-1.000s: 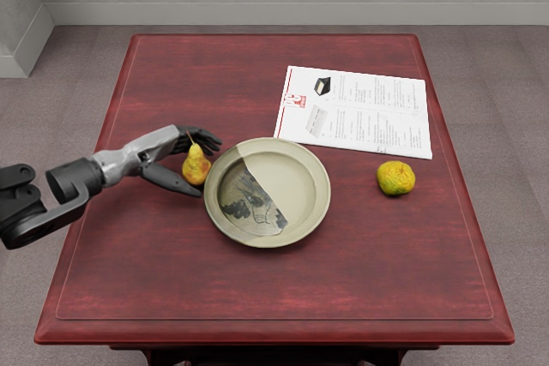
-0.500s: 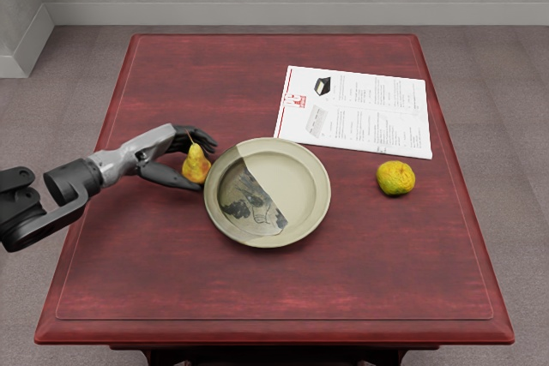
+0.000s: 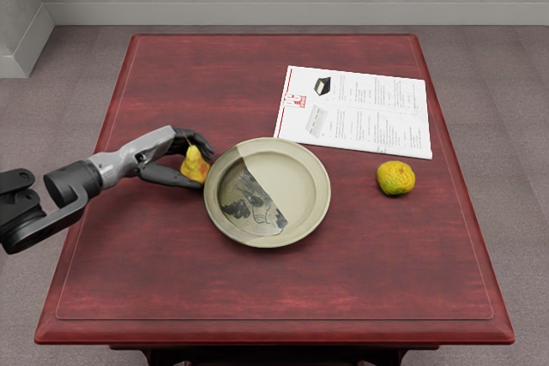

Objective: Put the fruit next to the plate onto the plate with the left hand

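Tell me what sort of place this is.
Probably a simulated indoor room set up as a tabletop test scene, perhaps a dining or study corner. It shows a dark red wooden table on a grey floor, a ceramic plate with a pear beside it, and a printed sheet.

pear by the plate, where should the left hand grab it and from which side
Take the pear round its wide lower belly, coming in from the left. The plate has its rim close against the pear's right side, so that side is blocked. The narrow neck and stem at the top offer little to hold. The left hand cups it from that open side, apparently closed on it.
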Robot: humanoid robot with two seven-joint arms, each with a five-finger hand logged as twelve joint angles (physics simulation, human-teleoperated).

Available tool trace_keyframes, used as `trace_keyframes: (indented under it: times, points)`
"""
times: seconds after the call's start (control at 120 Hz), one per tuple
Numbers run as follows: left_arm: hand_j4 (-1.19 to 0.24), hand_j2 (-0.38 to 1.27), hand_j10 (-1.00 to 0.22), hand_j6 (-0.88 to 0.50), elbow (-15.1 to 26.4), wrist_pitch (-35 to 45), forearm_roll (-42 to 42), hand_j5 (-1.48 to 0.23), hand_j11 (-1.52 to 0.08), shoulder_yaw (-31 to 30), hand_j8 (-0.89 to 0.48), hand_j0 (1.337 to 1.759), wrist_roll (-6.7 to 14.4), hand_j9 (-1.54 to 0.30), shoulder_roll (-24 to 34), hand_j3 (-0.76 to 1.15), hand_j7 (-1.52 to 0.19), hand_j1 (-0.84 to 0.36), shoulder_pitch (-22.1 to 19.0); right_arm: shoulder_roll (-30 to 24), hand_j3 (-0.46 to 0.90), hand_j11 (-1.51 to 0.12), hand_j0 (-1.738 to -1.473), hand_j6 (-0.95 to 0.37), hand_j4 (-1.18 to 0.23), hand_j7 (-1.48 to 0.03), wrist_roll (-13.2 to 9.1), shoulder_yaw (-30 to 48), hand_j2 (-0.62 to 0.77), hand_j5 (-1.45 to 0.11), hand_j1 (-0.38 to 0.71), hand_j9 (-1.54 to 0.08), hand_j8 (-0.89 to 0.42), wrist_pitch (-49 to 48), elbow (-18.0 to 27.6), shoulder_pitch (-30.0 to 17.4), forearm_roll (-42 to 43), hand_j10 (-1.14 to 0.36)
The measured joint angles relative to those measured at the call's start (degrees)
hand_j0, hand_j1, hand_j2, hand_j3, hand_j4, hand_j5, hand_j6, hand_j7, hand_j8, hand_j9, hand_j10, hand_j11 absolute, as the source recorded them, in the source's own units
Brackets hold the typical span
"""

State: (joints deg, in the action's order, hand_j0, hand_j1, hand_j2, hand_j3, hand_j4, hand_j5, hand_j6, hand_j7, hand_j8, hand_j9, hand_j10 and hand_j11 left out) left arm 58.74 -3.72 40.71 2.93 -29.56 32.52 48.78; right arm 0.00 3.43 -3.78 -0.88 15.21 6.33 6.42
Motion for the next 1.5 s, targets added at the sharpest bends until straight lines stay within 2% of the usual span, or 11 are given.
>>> trace_keyframes:
  times: [0.275,0.492,0.708,0.883,0.967,1.092,1.5]
  points:
    - [-0.59,0.16,-0.45,-0.57,0.1,-0.1,0.0,-0.79,-0.81,-0.1,-0.41,1.656,0.0,-0.80,0.3,0.00,-0.80,-0.29,0.1,0.0,0.00,-0.02,-1.658,-0.01,-0.01,-0.02,0.0,0.0,0.00,-0.02,-0.33,-0.02,-0.01,0.0,0.0,0.0,0.0,-0.01]
    - [-0.62,0.31,-0.50,-0.62,1.8,-0.1,0.0,-0.82,-0.83,0.0,-0.46,1.657,0.0,-0.83,3.1,0.00,-0.83,-0.30,0.0,0.0,0.00,-0.02,-1.658,-0.01,-0.01,-0.02,0.0,0.0,0.00,-0.02,-0.33,-0.02,-0.01,0.0,0.0,0.0,0.0,-0.01]
    - [-0.64,0.34,-0.52,-0.63,3.8,-0.1,0.0,-0.84,-0.84,0.3,-0.49,1.657,0.0,-0.84,4.4,0.00,-0.84,-0.29,0.0,0.0,0.00,-0.02,-1.658,-0.01,-0.01,-0.02,0.0,0.0,0.00,-0.02,-0.33,-0.02,-0.01,0.0,0.0,0.0,0.0,-0.01]
    - [-0.64,0.35,-0.53,-0.64,6.1,0.0,0.0,-0.85,-0.85,0.5,-0.49,1.657,0.0,-0.85,7.3,0.00,-0.85,-0.29,0.0,0.0,0.00,-0.02,-1.658,-0.01,-0.01,-0.02,0.0,0.0,0.00,-0.02,-0.33,-0.02,-0.01,0.0,0.0,0.0,0.0,-0.01]
    - [-0.64,0.41,-0.53,-0.64,7.4,-0.1,0.0,-0.85,-0.85,0.6,-0.49,1.657,0.0,-0.85,8.2,0.00,-0.85,-0.30,0.2,0.0,0.00,-0.02,-1.658,-0.01,-0.01,-0.02,0.0,0.0,0.00,-0.02,-0.33,-0.02,-0.01,0.0,0.0,0.0,0.0,-0.01]
    - [-0.65,0.38,-0.53,-0.64,10.0,-0.2,0.1,-0.85,-0.85,0.6,-0.50,1.657,0.0,-0.85,9.9,0.00,-0.85,-0.30,0.3,0.0,0.00,-0.02,-1.658,-0.01,-0.01,-0.02,0.0,0.0,0.00,-0.02,-0.33,-0.02,-0.01,0.0,0.0,0.0,0.0,-0.01]
    - [-0.64,0.44,-0.54,-0.64,14.8,-0.6,0.1,-0.86,-0.86,0.7,-0.50,1.657,0.7,-0.85,12.0,0.00,-0.86,-0.32,1.0,0.0,0.00,-0.02,-1.658,-0.01,-0.01,-0.02,0.0,0.0,0.00,-0.02,-0.33,-0.02,-0.01,0.0,0.0,0.0,0.0,-0.01]
